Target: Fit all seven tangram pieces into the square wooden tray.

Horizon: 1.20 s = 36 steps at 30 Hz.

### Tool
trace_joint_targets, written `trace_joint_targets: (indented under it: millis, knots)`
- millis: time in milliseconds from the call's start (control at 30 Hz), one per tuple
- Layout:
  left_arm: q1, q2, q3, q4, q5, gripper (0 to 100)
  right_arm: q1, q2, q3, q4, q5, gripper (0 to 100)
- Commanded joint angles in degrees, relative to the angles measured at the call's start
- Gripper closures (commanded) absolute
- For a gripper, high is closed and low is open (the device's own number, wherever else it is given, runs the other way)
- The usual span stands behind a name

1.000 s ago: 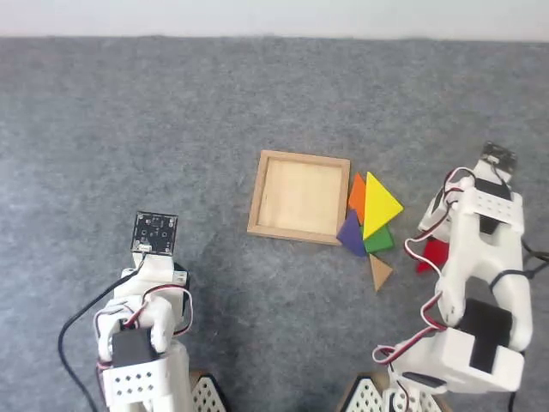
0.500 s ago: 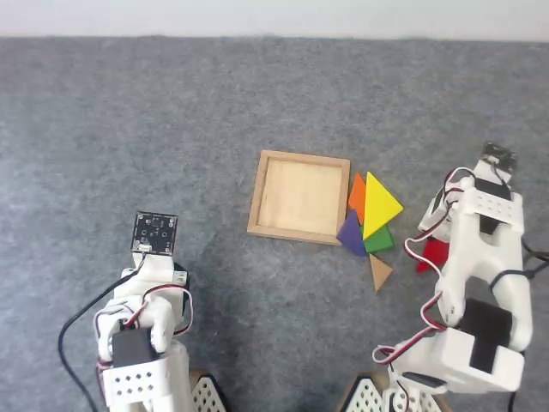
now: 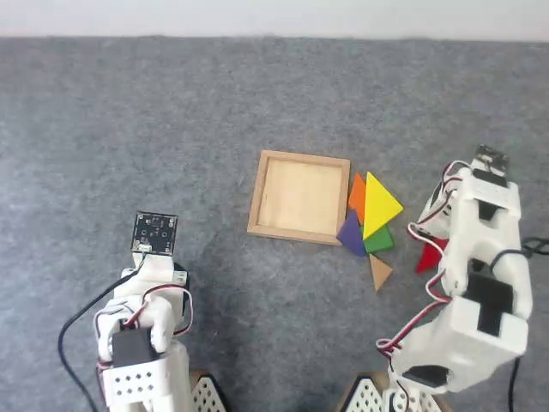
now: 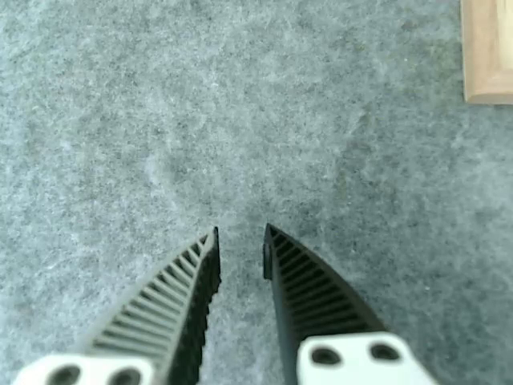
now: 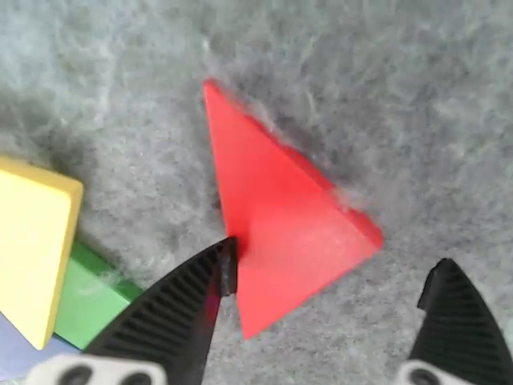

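The square wooden tray (image 3: pixel 299 196) lies empty at the table's middle. Against its right side sit an orange piece (image 3: pixel 356 196), a yellow triangle (image 3: pixel 378 204), a purple piece (image 3: pixel 349 232) and a green piece (image 3: pixel 379 241); a tan triangle (image 3: pixel 379 271) lies just in front of them. A red triangle (image 5: pixel 280 216) lies flat on the carpet, and my right gripper (image 5: pixel 333 273) stands open over it, one fingertip at its edge. The same red triangle (image 3: pixel 430 256) peeks out beside the right arm. My left gripper (image 4: pixel 240 237) hovers near the carpet at the front left, its fingers slightly apart, holding nothing.
Grey carpet covers the whole table. A corner of the tray (image 4: pixel 486 52) shows in the left wrist view, far from the left gripper. The left arm's base (image 3: pixel 141 343) stands at the front left, the right arm's base (image 3: pixel 463 343) at the front right.
The right arm has shifted a little to the left and forward over the red triangle. The left arm and the pieces have not moved.
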Motion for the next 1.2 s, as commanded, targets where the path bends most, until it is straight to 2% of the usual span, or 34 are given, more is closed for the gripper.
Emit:
trace_joint_targets:
  millis: [0, 167, 633, 867, 967, 1167]
  knots:
    - [-0.4, -0.7, -0.4, 0.0, 0.2, 91, 0.6, 1.4, -4.0, 0.8, 0.4, 63.7]
    - [-0.4, -0.7, -0.4, 0.0, 0.2, 91, -0.5, 2.6, -4.9, 0.6, 2.5, 63.7]
    - [-0.4, -0.7, -0.4, 0.0, 0.2, 91, -0.9, 2.5, -4.6, 0.5, 2.7, 64.0]
    - [-0.4, -0.7, -0.4, 0.0, 0.2, 91, -0.7, 2.1, -5.1, -1.2, 3.0, 80.1]
    - [-0.4, -0.7, -0.4, 0.0, 0.2, 91, -0.7, 2.4, -6.9, 1.4, 3.1, 74.4]
    - [-0.4, -0.7, -0.4, 0.0, 0.2, 91, -0.8, 2.6, -7.6, 2.2, 8.3, 55.2]
